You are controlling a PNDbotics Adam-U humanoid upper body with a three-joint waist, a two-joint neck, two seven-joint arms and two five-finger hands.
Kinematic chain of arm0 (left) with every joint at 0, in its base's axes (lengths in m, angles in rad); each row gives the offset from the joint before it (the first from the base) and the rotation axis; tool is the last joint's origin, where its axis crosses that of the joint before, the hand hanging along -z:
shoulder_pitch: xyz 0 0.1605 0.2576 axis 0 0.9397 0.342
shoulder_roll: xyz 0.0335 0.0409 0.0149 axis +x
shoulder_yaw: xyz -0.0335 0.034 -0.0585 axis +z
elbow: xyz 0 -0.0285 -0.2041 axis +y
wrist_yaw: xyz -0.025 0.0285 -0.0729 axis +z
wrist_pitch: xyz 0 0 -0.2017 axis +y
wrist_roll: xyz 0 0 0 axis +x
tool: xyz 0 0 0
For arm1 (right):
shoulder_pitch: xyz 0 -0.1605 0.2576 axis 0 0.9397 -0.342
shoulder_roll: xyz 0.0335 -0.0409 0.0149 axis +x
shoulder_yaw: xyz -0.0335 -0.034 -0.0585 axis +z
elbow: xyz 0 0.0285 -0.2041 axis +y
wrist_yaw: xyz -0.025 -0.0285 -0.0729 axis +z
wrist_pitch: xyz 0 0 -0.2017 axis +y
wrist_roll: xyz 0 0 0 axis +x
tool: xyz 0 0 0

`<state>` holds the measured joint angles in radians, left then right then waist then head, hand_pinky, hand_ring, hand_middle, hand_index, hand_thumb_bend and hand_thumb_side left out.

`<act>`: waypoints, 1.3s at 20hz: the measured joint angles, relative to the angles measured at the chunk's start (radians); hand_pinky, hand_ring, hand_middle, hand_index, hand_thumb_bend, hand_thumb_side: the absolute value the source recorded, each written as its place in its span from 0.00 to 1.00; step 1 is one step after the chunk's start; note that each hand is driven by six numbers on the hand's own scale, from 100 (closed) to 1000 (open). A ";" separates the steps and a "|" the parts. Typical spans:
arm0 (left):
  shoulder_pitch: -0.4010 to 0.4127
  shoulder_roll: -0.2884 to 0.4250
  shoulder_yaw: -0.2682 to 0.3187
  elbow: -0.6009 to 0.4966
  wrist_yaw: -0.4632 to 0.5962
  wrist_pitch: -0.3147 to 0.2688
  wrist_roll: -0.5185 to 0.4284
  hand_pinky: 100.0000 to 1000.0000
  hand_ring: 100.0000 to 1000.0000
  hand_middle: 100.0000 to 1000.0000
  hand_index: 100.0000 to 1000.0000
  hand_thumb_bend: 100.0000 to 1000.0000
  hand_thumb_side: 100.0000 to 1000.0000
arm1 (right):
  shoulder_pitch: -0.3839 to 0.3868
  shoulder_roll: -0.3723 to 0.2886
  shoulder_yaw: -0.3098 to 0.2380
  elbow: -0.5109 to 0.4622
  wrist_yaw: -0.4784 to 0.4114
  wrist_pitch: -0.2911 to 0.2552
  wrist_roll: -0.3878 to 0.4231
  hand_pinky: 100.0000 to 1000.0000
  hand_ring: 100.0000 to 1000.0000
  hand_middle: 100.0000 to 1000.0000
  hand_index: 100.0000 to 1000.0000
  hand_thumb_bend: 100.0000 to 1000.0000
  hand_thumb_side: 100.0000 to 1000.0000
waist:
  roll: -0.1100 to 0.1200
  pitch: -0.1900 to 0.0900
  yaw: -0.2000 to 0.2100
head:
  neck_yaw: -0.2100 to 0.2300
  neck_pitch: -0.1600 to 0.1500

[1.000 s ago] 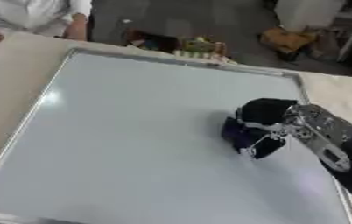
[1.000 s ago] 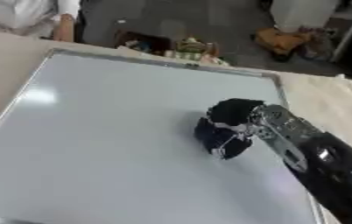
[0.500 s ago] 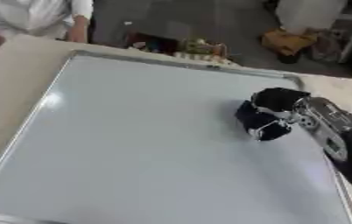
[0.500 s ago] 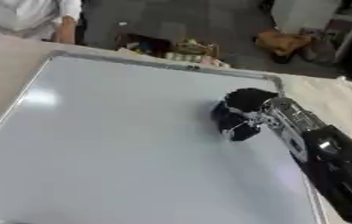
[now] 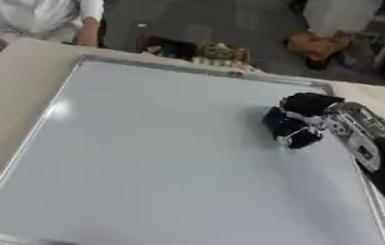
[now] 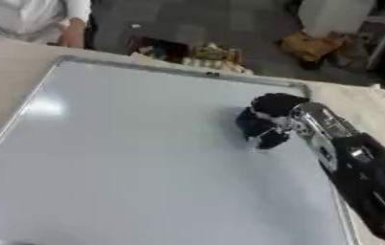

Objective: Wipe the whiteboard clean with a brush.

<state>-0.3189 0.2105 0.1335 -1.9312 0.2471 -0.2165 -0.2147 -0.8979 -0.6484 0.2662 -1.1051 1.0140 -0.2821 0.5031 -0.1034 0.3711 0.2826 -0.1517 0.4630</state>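
Nearest to where I stand, the whiteboard [image 5: 162, 162] fills almost the whole surface [image 5: 11, 81], its lower half bare and pale with no marks I can make out. Along the whiteboard's right edge the black-and-silver right arm reaches in, and its robot hand [image 6: 273, 116] sits over the upper right part of the board, close to the right frame. The fingers are curled around a dark brush [image 6: 259, 128], which is pressed down on the whiteboard just inside that corner region. Whether the whole pad lies flat I cannot tell; it is a dark blur under the fingers. The left robot hand shows nowhere.

Further up, the whiteboard's top frame runs just beyond the brush. Past that edge is the floor, with some cluttered boxes [image 5: 198, 50] and a person in white standing off the board's far left corner, hands at the table's far edge.

From here the main risk, as I judge it, is the frame: the brush is working near the right and top edges, and a stroke carried too far could catch the raised rim and twist the brush in the curled fingers or knock it out. A tilted brush would wipe with only one edge and leave streaks. A hard sideways push might also slide the whiteboard across the surface.
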 measured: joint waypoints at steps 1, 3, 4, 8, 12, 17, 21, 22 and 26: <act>0.000 0.000 0.000 0.000 0.000 0.000 0.000 0.64 0.57 0.57 0.73 0.16 0.98 | 0.000 0.000 0.001 0.000 -0.005 -0.001 0.005 0.61 0.59 0.09 0.11 0.00 0.32 | 0.000 -0.001 -0.001 | 0.000 0.000; 0.000 0.000 0.000 0.000 0.000 0.001 0.001 0.64 0.58 0.57 0.73 0.17 0.98 | 0.003 -0.001 0.007 -0.006 -0.016 -0.001 0.016 0.61 0.59 0.08 0.11 0.00 0.31 | -0.001 -0.004 -0.003 | 0.000 0.001; 0.000 0.000 0.000 0.000 0.000 0.001 0.001 0.64 0.58 0.57 0.73 0.17 0.98 | 0.009 -0.002 0.011 -0.013 -0.024 -0.002 0.022 0.61 0.58 0.08 0.11 0.00 0.33 | -0.001 -0.006 -0.005 | 0.000 0.001; 0.000 0.000 0.000 0.000 0.003 0.003 0.003 0.64 0.58 0.57 0.73 0.17 0.98 | 0.033 -0.012 0.040 -0.064 -0.067 -0.006 0.054 0.59 0.57 0.08 0.11 0.00 0.31 | -0.001 -0.013 -0.010 | 0.001 0.004; 0.000 0.000 -0.001 0.000 0.004 0.006 0.005 0.64 0.58 0.57 0.73 0.17 0.98 | 0.049 -0.015 0.075 -0.129 -0.104 0.007 0.082 0.57 0.56 0.08 0.11 0.00 0.32 | -0.001 -0.014 -0.010 | 0.003 0.010; 0.000 0.000 -0.005 0.000 0.005 0.006 0.005 0.64 0.58 0.57 0.73 0.17 0.98 | 0.054 -0.009 0.110 -0.181 -0.118 0.032 0.100 0.54 0.54 0.08 0.11 0.00 0.34 | 0.000 -0.014 -0.010 | 0.007 0.015; -0.001 0.000 -0.006 0.000 0.007 0.007 0.006 0.64 0.58 0.57 0.73 0.17 0.98 | 0.053 0.009 0.126 -0.204 -0.116 0.044 0.102 0.52 0.52 0.08 0.11 0.00 0.35 | 0.000 -0.014 -0.012 | 0.008 0.021; -0.001 0.000 -0.006 0.000 0.007 0.008 0.007 0.64 0.58 0.57 0.73 0.17 0.98 | 0.052 0.016 0.130 -0.208 -0.114 0.045 0.103 0.52 0.52 0.08 0.11 0.00 0.35 | 0.000 -0.015 -0.015 | 0.008 0.024; -0.001 0.000 -0.006 0.000 0.008 0.010 0.008 0.64 0.58 0.57 0.73 0.17 0.97 | 0.050 0.048 0.142 -0.218 -0.105 0.048 0.106 0.50 0.51 0.08 0.11 0.00 0.37 | 0.000 -0.021 -0.022 | 0.010 0.029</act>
<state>-0.3202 0.2102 0.1274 -1.9315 0.2546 -0.2061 -0.2063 -0.8483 -0.6007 0.4085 -1.3235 0.9087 -0.2340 0.6089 -0.1029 0.3502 0.2609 -0.1419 0.4918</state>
